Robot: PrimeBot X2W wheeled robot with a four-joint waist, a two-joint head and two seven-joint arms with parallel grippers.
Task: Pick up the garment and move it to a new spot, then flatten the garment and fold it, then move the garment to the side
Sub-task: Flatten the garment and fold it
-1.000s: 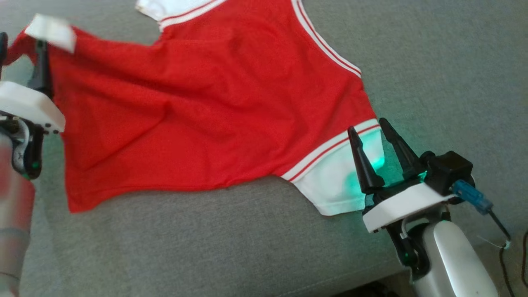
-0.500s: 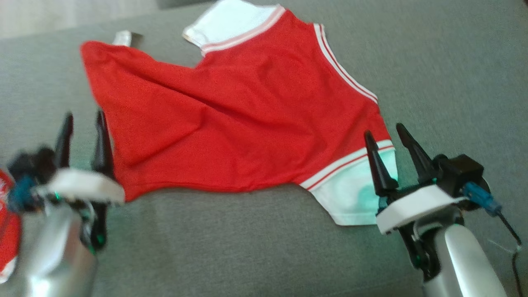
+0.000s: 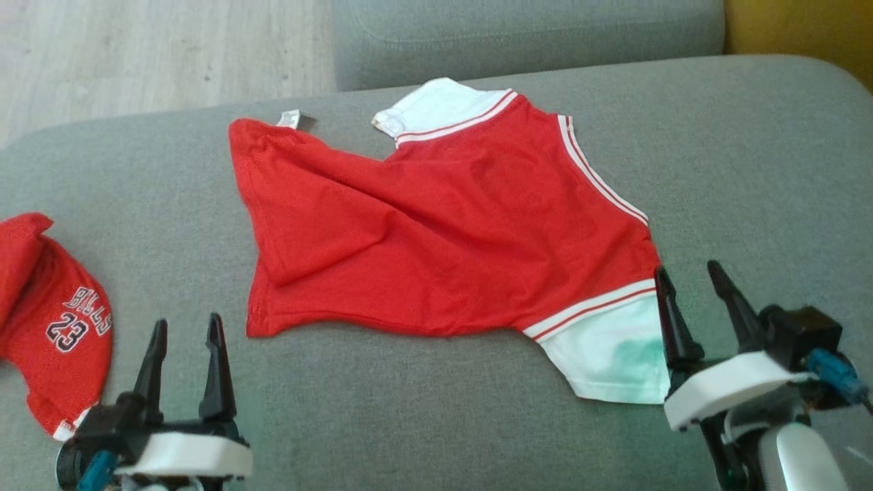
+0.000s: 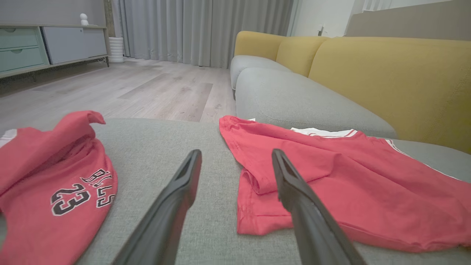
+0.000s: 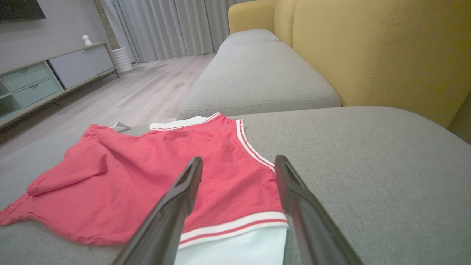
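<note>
Head view: garment (image 3: pixel 443 239) rumpled on sofa (image 3: pixel 750 170), fold not begun; left end effector (image 3: pixel 188 320) at 7 o'clock, right end effector (image 3: pixel 685 266) at 4, both wide, empty

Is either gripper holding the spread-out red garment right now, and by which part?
Nothing is held. The left gripper and right gripper are both open; the red garment lies loose on the grey cushion.

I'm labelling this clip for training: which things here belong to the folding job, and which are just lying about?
In the job:
- spread red garment
- left gripper and right gripper, both open
- grey cushion under it

Lying about:
- crumpled number 23 jersey
- yellow backrest
- sideboard
</note>
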